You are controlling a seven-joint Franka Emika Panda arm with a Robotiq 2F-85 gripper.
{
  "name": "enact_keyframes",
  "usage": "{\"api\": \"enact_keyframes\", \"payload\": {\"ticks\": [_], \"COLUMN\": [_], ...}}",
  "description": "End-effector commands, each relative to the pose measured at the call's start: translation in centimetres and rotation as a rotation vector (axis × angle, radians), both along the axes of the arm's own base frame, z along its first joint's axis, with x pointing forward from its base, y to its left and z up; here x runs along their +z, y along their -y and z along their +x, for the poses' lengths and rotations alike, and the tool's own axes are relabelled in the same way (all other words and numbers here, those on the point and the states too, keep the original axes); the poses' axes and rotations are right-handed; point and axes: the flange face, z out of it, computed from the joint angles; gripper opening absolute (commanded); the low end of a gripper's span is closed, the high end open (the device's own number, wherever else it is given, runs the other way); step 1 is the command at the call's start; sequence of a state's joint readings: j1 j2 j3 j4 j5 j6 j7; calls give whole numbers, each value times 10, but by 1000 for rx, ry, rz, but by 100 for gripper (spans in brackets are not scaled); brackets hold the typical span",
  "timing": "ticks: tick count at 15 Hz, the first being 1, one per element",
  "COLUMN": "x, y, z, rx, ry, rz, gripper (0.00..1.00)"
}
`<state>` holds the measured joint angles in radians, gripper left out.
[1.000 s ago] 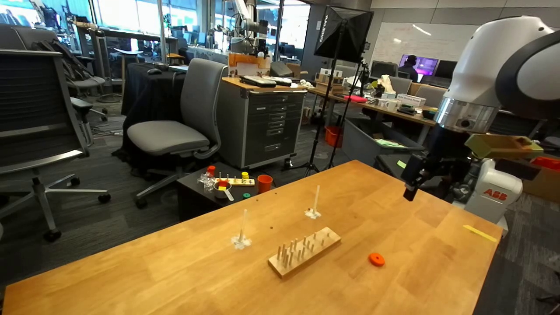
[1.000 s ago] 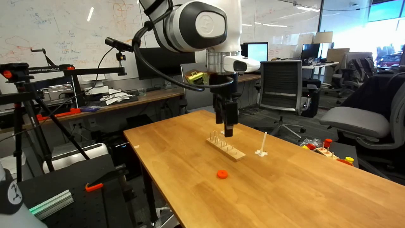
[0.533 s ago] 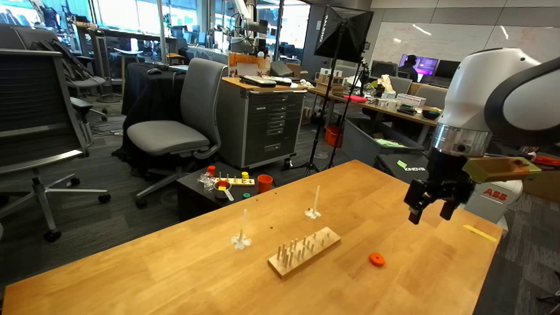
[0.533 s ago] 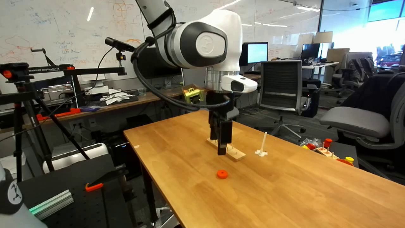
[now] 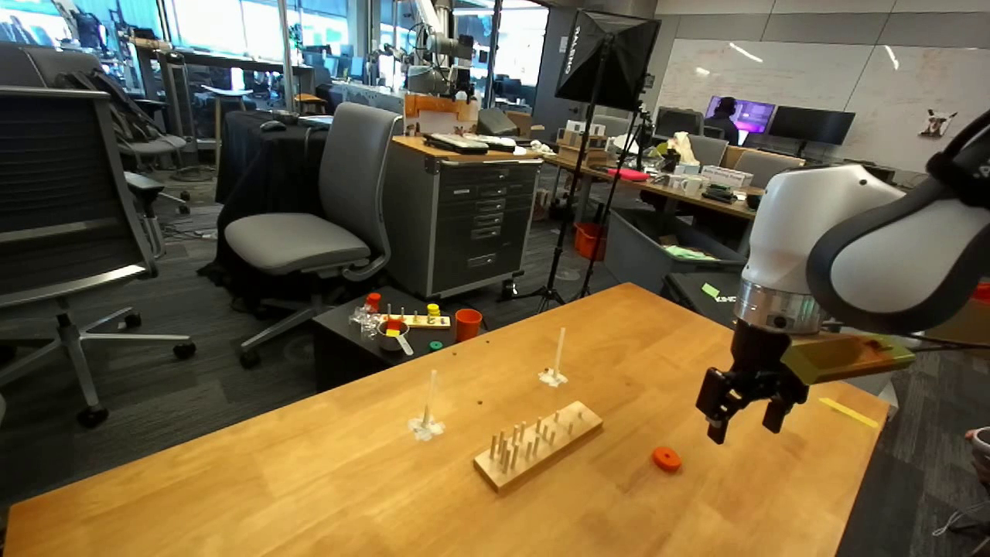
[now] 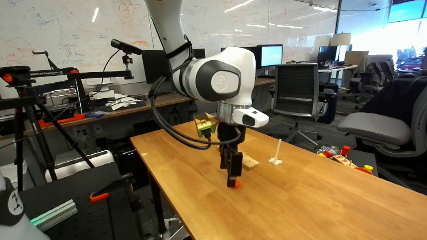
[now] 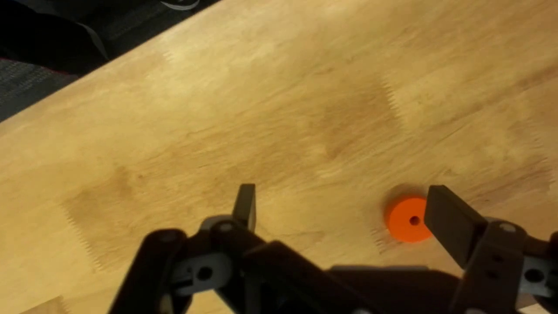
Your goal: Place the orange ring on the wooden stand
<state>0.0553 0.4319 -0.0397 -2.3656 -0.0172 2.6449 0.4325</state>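
The orange ring [image 5: 666,459] lies flat on the tabletop, with a small centre hole. In an exterior view it is partly hidden behind the fingers [image 6: 237,184]. In the wrist view the ring [image 7: 405,220] is between the fingers, near the right finger, which covers its right edge. My gripper [image 5: 745,430] is open and empty, above the table beside the ring; it also shows in the wrist view [image 7: 343,205] with fingers wide apart. The wooden stand [image 5: 563,439] with upright pegs lies on the table; the arm hides part of it in an exterior view [image 6: 251,162].
Two thin upright rods, one nearer [image 5: 429,402] and one farther [image 5: 558,356], are fixed to the wooden table [image 5: 294,464] beyond the stand. Yellow tape [image 5: 848,412] lies near the table edge. A low black side table [image 5: 340,348] holds cups and coloured parts.
The arm has come down toward the table and closer to the ring. The fingers now show apart in an exterior view. The ring and stand have not moved.
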Motion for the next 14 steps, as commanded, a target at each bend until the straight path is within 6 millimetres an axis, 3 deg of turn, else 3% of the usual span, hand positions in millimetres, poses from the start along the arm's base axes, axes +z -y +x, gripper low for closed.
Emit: {"api": "enact_keyframes", "payload": {"ticks": [1,7,12,13,14], "x": [-25,-59,-71,-72,-72], "y": [-7,-32,-46,-47,-47], "z": [29,54,65,66,66], "rx": [-30,-33,-29,-31,-36], "ry": [75,102,107,107,107], "rz": [-12,4,15,16,18], "gripper": [100,100,100,75,72]}}
